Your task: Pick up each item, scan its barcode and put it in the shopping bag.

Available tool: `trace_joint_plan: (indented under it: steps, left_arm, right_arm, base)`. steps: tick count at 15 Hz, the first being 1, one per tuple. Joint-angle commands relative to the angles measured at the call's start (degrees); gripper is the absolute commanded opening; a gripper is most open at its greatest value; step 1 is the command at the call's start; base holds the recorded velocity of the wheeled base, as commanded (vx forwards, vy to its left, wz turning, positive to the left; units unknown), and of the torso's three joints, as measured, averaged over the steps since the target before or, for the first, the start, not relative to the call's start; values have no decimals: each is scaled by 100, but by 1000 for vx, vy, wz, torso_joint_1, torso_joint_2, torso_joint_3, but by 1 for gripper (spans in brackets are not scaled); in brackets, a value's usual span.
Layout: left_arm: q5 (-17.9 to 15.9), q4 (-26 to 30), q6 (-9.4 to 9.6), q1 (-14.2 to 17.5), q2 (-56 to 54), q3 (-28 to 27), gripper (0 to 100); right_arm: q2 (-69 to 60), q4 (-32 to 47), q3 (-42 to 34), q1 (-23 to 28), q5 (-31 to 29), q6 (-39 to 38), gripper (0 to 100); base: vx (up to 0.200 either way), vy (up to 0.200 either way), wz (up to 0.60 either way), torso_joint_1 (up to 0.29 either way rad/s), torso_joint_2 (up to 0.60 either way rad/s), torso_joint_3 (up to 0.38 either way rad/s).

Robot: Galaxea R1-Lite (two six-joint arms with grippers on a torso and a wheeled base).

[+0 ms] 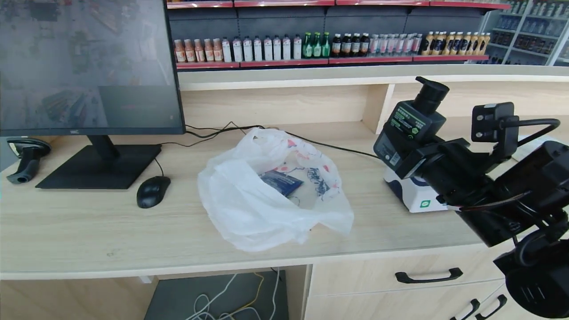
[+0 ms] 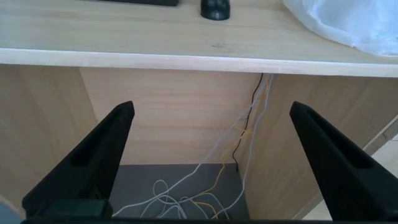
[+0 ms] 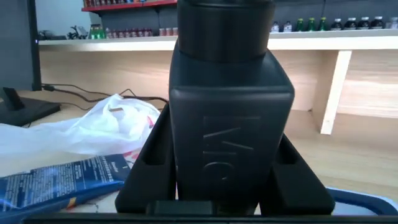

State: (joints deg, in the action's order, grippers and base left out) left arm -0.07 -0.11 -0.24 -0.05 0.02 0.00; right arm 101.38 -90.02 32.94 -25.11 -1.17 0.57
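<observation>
A dark square bottle (image 1: pixel 411 122) with a round black cap is clamped in my right gripper (image 1: pixel 420 155), tilted above the white and blue barcode scanner (image 1: pixel 413 198) at the counter's right. The same bottle (image 3: pixel 230 118) stands between the right gripper's fingers (image 3: pixel 149 168). In the middle of the counter lies the white plastic shopping bag (image 1: pixel 266 195), open, with a blue packet (image 1: pixel 281 182) inside. My left gripper (image 2: pixel 211 162) hangs open below the counter's front edge, holding nothing.
A monitor (image 1: pixel 84 66) on a black stand, a mouse (image 1: pixel 152 191) and a handheld scanner (image 1: pixel 24 160) occupy the counter's left. Cables (image 2: pixel 205 186) hang in the recess under the desk. Drawers with black handles (image 1: pixel 429 276) sit below the right side.
</observation>
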Motion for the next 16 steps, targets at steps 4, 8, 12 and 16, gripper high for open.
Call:
trace_joint_plan:
  steps: [4,8,12,16]
  left_arm:
    - [-1,-7,-2,-4,-2,0,100]
    - [-1,-7,-2,-4,-2,0,100]
    - [-1,-7,-2,-4,-2,0,100]
    - [-1,-7,-11,-4,-2,0,100]
  right_arm:
    - [5,2,99,-20,12,4,0]
    - [49,2,81,-73,12,-31,0]
    - [436,2,99,-380,12,-136,0]
    - [726,2,46,-793,12,-154,0]
  base:
    - [0,0,600,2,2,4]
    - [0,0,150,1,1,1]
    - [0,0,0,0,0,0]
    - [0,0,0,0,0,0]
